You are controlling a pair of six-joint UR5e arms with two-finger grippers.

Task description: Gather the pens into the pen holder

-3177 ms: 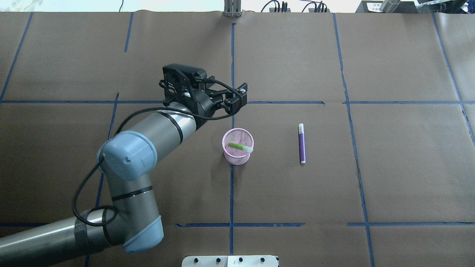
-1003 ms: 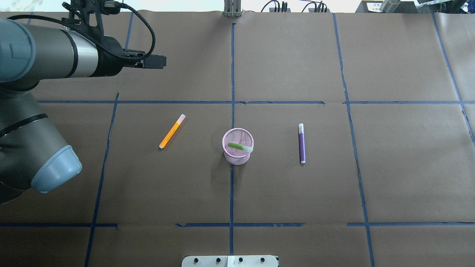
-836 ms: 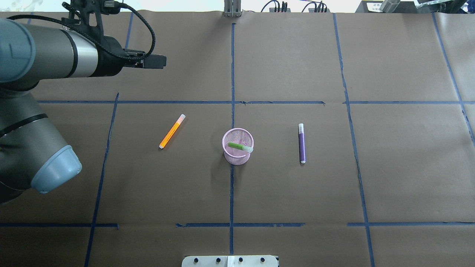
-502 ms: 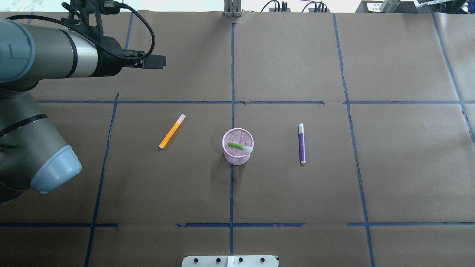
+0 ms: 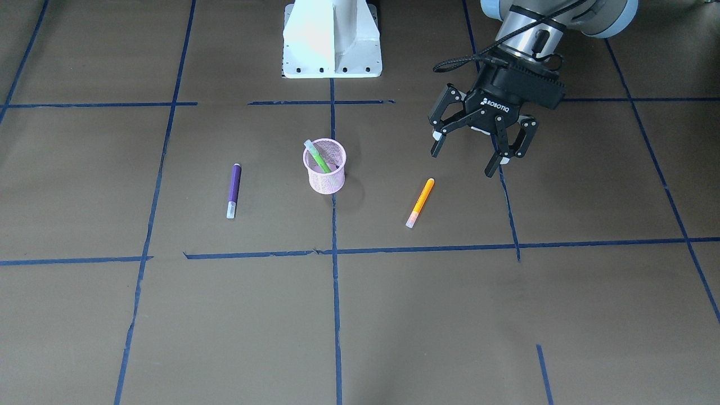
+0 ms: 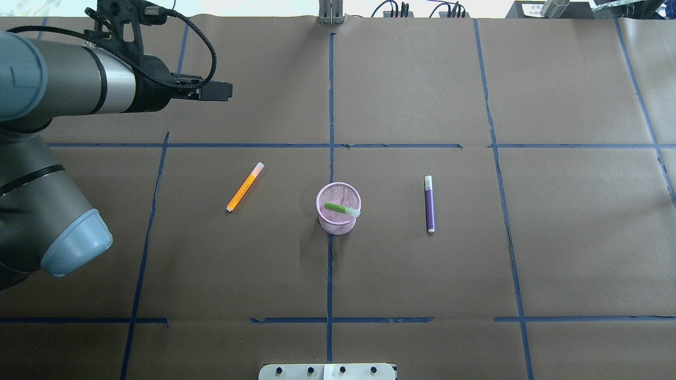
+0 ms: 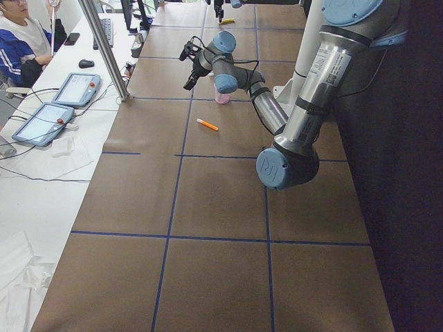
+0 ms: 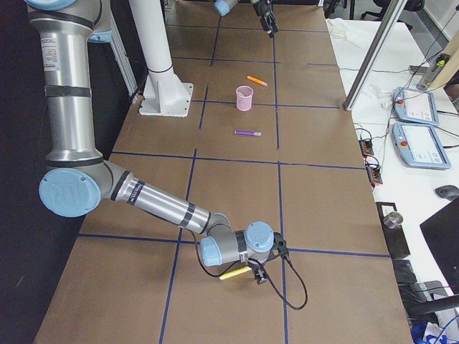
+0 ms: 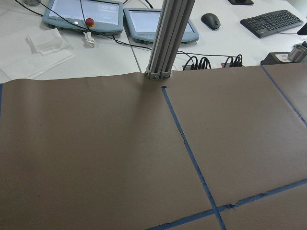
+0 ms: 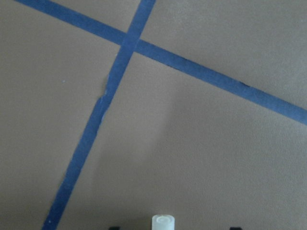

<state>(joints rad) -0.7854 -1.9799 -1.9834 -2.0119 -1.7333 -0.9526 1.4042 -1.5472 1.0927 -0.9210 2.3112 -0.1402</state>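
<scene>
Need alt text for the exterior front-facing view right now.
A pink mesh pen holder stands centre-frame with a green pen leaning inside. A purple pen lies at picture-left and an orange pen at picture-right, below the open, empty left gripper.

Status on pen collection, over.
Left end effector open, empty, above table. Green pen in pen holder; orange pen, purple pen on table. Right end effector mostly open, just above table; whether opening, closing or still unclear. No obstruction seen.

We see even, bright light; the pen holder (image 6: 338, 224) casts a faint soft shadow; the right wrist view is blurred.
</scene>
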